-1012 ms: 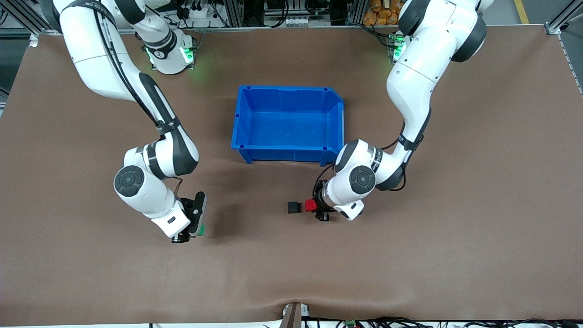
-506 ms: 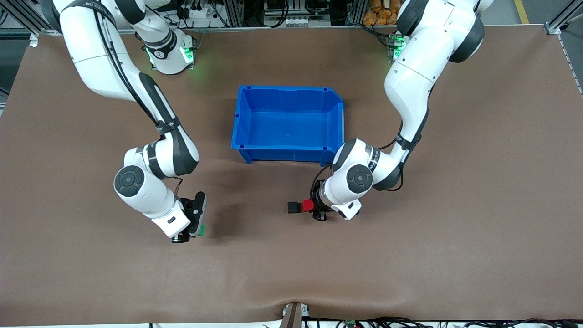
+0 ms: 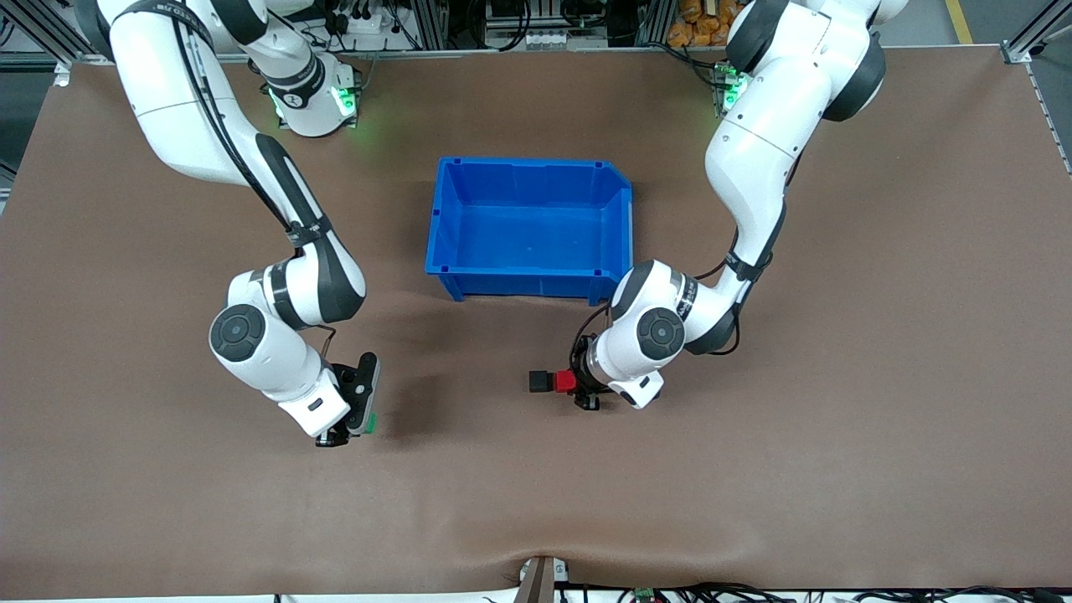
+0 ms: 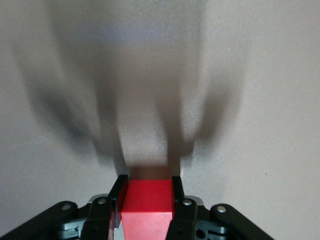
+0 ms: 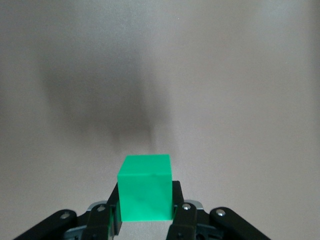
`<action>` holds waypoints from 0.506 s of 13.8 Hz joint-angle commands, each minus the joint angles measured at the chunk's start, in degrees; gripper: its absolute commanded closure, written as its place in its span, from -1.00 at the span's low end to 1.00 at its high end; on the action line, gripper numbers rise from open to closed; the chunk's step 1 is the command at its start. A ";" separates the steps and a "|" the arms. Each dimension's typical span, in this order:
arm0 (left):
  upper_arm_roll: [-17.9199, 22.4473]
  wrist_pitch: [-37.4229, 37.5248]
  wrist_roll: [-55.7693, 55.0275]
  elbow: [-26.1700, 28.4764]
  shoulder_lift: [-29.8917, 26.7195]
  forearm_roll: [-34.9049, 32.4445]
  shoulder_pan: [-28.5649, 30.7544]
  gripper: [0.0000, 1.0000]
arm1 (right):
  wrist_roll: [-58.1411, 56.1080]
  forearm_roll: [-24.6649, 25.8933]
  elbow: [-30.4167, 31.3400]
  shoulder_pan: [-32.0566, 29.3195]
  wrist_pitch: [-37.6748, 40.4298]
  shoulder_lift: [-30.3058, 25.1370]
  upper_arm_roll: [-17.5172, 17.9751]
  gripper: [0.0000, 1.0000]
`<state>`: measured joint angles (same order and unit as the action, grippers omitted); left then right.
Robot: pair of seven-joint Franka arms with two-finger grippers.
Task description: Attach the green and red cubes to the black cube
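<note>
Red meets black, green waits its turn.

The left gripper (image 3: 578, 387) pinches the small bright red cube (image 3: 565, 381) between its fingers and holds it low, side-on against the small matte black cube (image 3: 541, 382), which sits on the brown table (image 3: 754, 469) nearer the front camera than the blue plastic bin (image 3: 529, 226); gripped by its flanks, the red cube keeps one face free to mate. A second ago there was a sliver of gap between them; now they look to be touching. The right gripper (image 3: 350, 433) hasn't budged, clamped on the small bright green cube (image 5: 145, 187) toward the right arm's end, presumably waiting for the black cube's free side.
</note>
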<state>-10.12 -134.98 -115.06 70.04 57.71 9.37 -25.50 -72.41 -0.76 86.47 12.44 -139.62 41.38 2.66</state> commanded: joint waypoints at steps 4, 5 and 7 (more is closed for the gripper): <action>0.63 -1.60 -1.05 -2.63 2.23 1.09 -1.92 1.00 | -0.19 0.76 -1.57 0.05 0.05 0.98 -0.02 1.00; 0.72 -1.78 -1.05 -2.54 2.23 1.09 -1.92 1.00 | -0.19 0.76 -1.57 0.05 0.05 0.98 0.07 1.00; 0.72 -1.78 -1.05 -2.54 2.23 1.09 -1.92 1.00 | -0.19 0.76 -1.57 0.05 0.05 0.98 0.07 1.00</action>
<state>-10.13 -136.05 -115.06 69.60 58.15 9.37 -26.43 -72.41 -0.76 86.47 12.44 -139.63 41.38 2.66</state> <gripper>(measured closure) 0.604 0.599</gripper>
